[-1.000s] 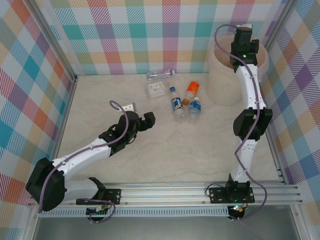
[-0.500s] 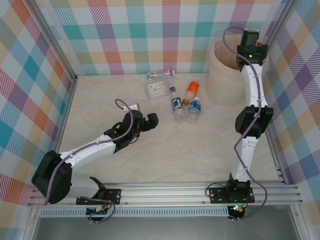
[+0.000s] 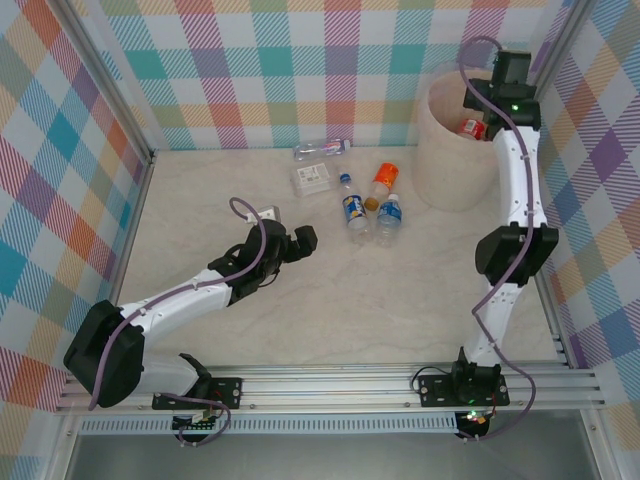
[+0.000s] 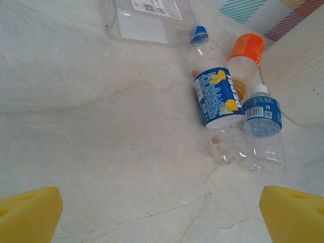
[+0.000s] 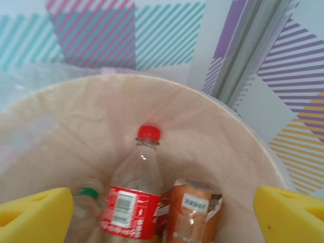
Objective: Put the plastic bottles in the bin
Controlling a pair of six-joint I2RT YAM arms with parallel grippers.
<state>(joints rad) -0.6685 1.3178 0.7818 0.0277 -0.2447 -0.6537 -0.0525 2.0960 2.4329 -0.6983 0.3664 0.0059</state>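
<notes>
From the right wrist we see a red-capped bottle (image 5: 132,202) in the bin (image 5: 243,152) beneath the right claw (image 5: 159,215), spread wide, empty.

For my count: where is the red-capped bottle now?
In the right wrist view the red-capped bottle lies inside the bin, at the table's far right, between a green-capped bottle and a brown-labelled one.

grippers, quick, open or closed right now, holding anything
Left gripper: open, holding nothing.
Right gripper: open, holding nothing, over the bin.
</notes>
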